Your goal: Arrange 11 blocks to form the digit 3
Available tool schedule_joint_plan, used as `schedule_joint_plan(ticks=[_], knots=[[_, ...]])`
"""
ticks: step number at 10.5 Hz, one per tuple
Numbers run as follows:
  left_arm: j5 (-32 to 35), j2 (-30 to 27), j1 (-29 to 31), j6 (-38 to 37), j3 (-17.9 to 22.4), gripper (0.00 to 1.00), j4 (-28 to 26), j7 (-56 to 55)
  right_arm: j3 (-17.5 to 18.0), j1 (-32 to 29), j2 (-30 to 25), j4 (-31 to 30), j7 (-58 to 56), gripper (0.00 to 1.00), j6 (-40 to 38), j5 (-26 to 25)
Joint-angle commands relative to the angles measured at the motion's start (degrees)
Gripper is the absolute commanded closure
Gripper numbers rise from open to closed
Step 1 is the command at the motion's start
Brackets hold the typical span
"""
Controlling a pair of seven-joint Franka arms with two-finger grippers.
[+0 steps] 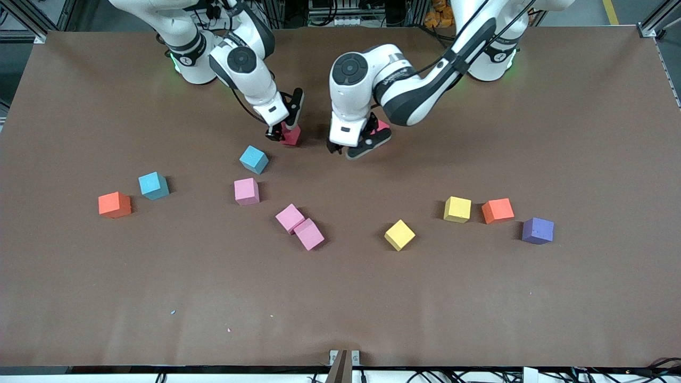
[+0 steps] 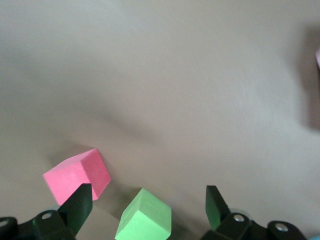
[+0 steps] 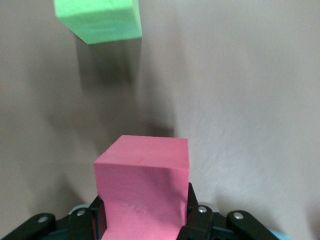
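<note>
one green block between the spread left gripper, seemingly hidden in front view; right gripper pinching a red block

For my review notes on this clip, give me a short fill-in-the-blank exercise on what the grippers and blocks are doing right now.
1. The right gripper is shut on a ____ block.
2. The left gripper, with its fingers ____, hangs over a green block.
3. The two pink blocks nearest the front camera are ____ each other.
4. The block nearest the left arm's end of the table is ____.

Missing words: red; open; touching; purple
</note>
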Motion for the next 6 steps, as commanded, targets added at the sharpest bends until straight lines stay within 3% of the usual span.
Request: schedule_joint_plan(ticks=[1,2,4,6], knots=[[-1.3,-1.8,1.5,-4.2,-0.3,0.00,-1.7,-10.0,0.2,1.0,1.8,3.5,0.3,1.00,-1.4,-7.9],[-1.5,-1.9,1.9,-4.5,-0.4,0.00,-3.2,-13.4,0.2,1.3,2.7,4.9,0.5,1.00,-2.2,-10.1],[-1.3,-3.3,1.8,-3.3,-0.9,0.00,-7.1,-19.8,0.1,5.1,5.3,11.5,5.6,1.00,-12.6,-11.1],[-1.2,-4.3,1.9,-1.7,-1.5,0.00,-10.0,-19.7,0.2,6.5,10.2,15.3,14.2,1.00,-15.0,-18.2]])
